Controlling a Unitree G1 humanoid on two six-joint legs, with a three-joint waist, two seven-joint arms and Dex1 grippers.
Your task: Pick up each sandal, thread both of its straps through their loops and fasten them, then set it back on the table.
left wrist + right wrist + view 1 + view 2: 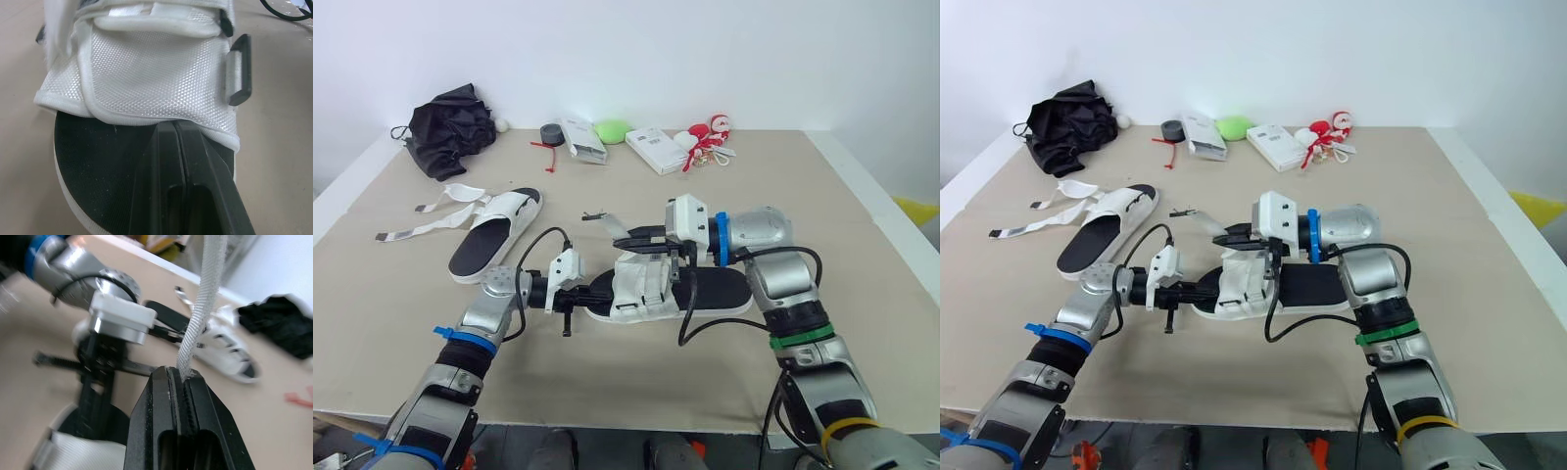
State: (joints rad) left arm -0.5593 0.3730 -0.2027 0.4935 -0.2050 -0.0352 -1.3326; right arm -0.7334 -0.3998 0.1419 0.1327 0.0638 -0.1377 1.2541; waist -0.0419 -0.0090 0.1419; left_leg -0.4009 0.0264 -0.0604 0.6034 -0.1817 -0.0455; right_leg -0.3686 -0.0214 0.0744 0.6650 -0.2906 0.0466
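Nearest, the left pincer (173, 125) has its two fingers pressed together, with the tips lying on the black footbed at one end of the near sandal (636, 284). The pictures do not show whether anything is caught between them. Just ahead of those tips rises the sandal's white mesh upper, with a black loop (239, 71) on its side.

This sandal lies flat on the counter (862, 245), stretched between the two pincers. The right pincer (177, 369) hangs just above the upper and points toward the left pincer. Its fingers are clamped on a white strap (200, 308), which runs out from between the tips. The strap's free end pokes past them, above the sandal and clear of the counter.

Farther out, beyond the left pincer, the far sandal (494, 240) lies on the counter with its straps loose and spread away from it.

Well beyond both pincers, along the counter's back edge, sit a black cloth (450, 127), a tape roll (550, 133), a white box (582, 139), a green ball (612, 130), a second box (654, 149) and a red toy (710, 137).
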